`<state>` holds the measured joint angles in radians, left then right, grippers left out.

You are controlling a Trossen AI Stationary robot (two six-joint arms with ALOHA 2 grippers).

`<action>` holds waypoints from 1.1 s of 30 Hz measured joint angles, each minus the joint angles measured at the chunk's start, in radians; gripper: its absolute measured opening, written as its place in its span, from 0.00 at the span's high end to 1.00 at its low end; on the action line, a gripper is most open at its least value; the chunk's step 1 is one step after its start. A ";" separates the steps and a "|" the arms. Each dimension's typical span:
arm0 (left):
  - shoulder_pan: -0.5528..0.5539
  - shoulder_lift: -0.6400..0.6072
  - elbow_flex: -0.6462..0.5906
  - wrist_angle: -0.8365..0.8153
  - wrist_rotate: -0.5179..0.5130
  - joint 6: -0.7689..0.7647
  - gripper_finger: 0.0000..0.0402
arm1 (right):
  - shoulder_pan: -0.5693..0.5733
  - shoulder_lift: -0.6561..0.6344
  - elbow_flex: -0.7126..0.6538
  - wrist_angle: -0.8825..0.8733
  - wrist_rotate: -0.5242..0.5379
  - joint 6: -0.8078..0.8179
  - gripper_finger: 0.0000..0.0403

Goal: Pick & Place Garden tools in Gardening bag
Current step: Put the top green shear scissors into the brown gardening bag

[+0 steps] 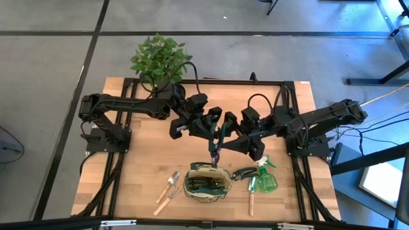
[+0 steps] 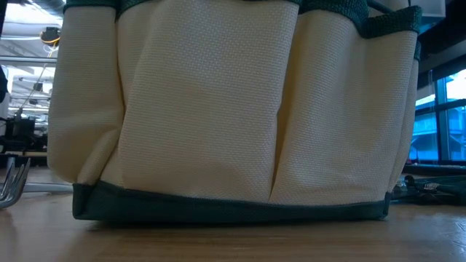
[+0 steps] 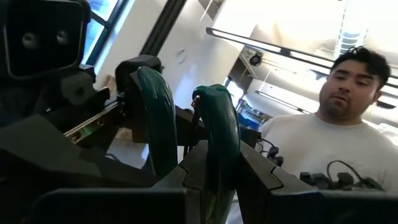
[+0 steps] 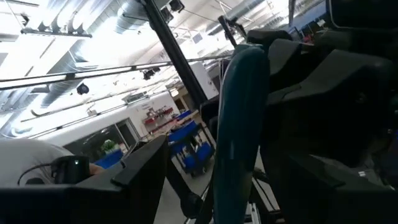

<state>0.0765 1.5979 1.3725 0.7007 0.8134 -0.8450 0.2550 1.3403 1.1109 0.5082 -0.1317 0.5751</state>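
Mid-frame above the bag (image 1: 208,184), the left gripper (image 1: 211,131) clamps green-handled pruners (image 3: 186,134); the right gripper (image 1: 225,145) stands open beside them.

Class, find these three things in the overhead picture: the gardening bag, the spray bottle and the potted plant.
gardening bag (image 1: 188,186): high view, on its fabric rim at the left side.
spray bottle (image 1: 268,184): high view, on its green body.
potted plant (image 1: 156,57): high view, on its leaves.

Industrial lab hall: exposed ceiling ducts (image 4: 134,12), blue carts (image 4: 189,140)
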 joint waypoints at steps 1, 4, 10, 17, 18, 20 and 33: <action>0.003 -0.002 0.000 0.001 -0.004 0.000 0.89 | -0.001 0.000 0.001 -0.002 0.001 -0.001 0.37; 0.014 -0.001 0.000 0.005 -0.045 0.000 0.89 | 0.006 0.000 0.001 -0.026 -0.002 0.004 0.41; 0.017 0.000 -0.001 0.003 -0.043 0.010 0.89 | 0.008 0.000 0.000 -0.069 -0.012 0.047 0.52; 0.017 -0.001 0.001 0.014 -0.025 -0.006 0.89 | 0.008 0.001 -0.003 -0.032 -0.010 0.047 0.64; 0.017 -0.002 0.001 0.015 -0.025 -0.006 0.89 | 0.008 0.001 -0.003 -0.027 -0.010 0.047 0.64; 0.017 -0.003 0.001 0.014 -0.022 -0.006 0.89 | 0.008 0.001 -0.003 -0.024 -0.010 0.047 0.64; 0.017 -0.003 0.001 -0.008 -0.008 -0.008 0.89 | 0.008 0.000 -0.003 -0.033 0.019 0.130 0.80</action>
<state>0.0933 1.5951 1.3736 0.6932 0.8056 -0.8533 0.2626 1.3407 1.1080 0.4754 -0.1128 0.7049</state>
